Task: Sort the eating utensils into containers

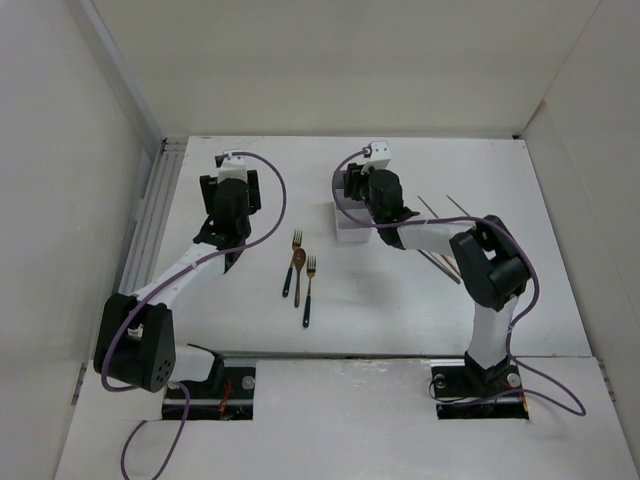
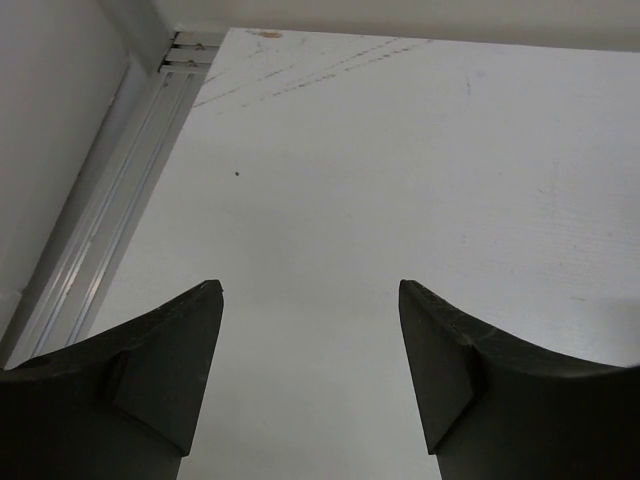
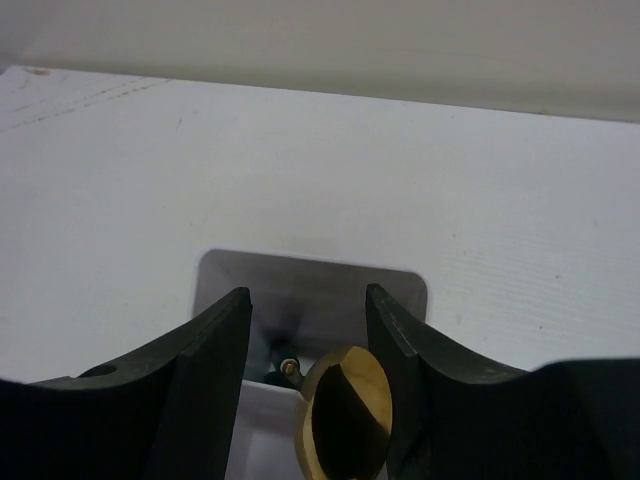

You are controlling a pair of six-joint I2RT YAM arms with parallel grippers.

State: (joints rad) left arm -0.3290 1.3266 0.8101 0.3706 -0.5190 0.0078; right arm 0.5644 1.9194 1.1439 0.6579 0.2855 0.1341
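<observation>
Two gold-headed forks with dark handles and an all-brown spoon lie side by side mid-table. Thin chopsticks (image 1: 440, 264) lie at the right, partly under the right arm. The white box (image 1: 350, 228) stands beneath my right gripper (image 1: 372, 195). In the right wrist view the right gripper (image 3: 307, 295) is open over a box compartment (image 3: 310, 268). A gold spoon bowl (image 3: 345, 420) stands between the fingers, close to the right one, not clamped. A dark utensil tip (image 3: 285, 368) lies in the compartment. My left gripper (image 1: 230, 200) (image 2: 310, 285) is open and empty above bare table.
A metal rail (image 2: 120, 200) runs along the table's left edge, close to the left gripper. More chopsticks (image 1: 432, 207) lie right of the box. White walls enclose the table at the back and both sides.
</observation>
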